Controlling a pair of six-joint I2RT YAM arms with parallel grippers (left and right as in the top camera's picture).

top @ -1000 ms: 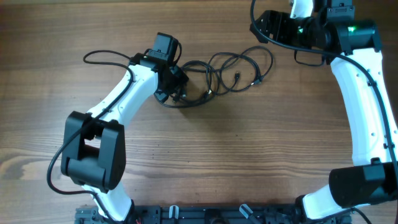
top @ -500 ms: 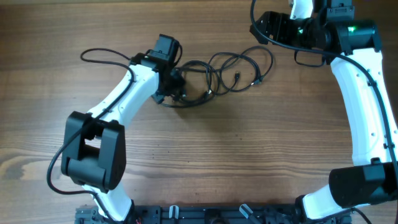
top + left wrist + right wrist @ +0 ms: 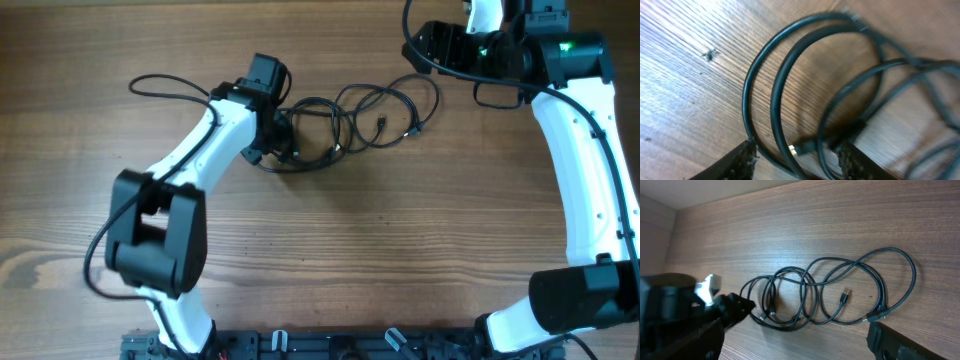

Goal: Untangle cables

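The cables [image 3: 350,118] lie as one tangle of thin black loops at the table's upper middle, with small plug ends [image 3: 383,124] inside the right loops. My left gripper [image 3: 283,142] sits over the tangle's left end. In the left wrist view two loops of the cables [image 3: 775,85] run between its fingers [image 3: 746,158], and a pale-tipped plug [image 3: 799,149] lies in the gap. The pads stand apart, open, pinching nothing. My right gripper [image 3: 432,45] hovers up and to the right of the tangle, wide open and empty. Its wrist view shows the cables [image 3: 825,292] ahead of the right gripper [image 3: 790,350].
The left arm's own thin black cord [image 3: 165,86] curves across the wood left of the arm. Both arm bases stand at the table's front edge, the right arm [image 3: 590,180] along the right side. Bare wood fills the middle and front.
My left gripper's jaws have narrowed around the left loops, and its arm has shifted slightly. The tangle and the right arm have hardly moved.
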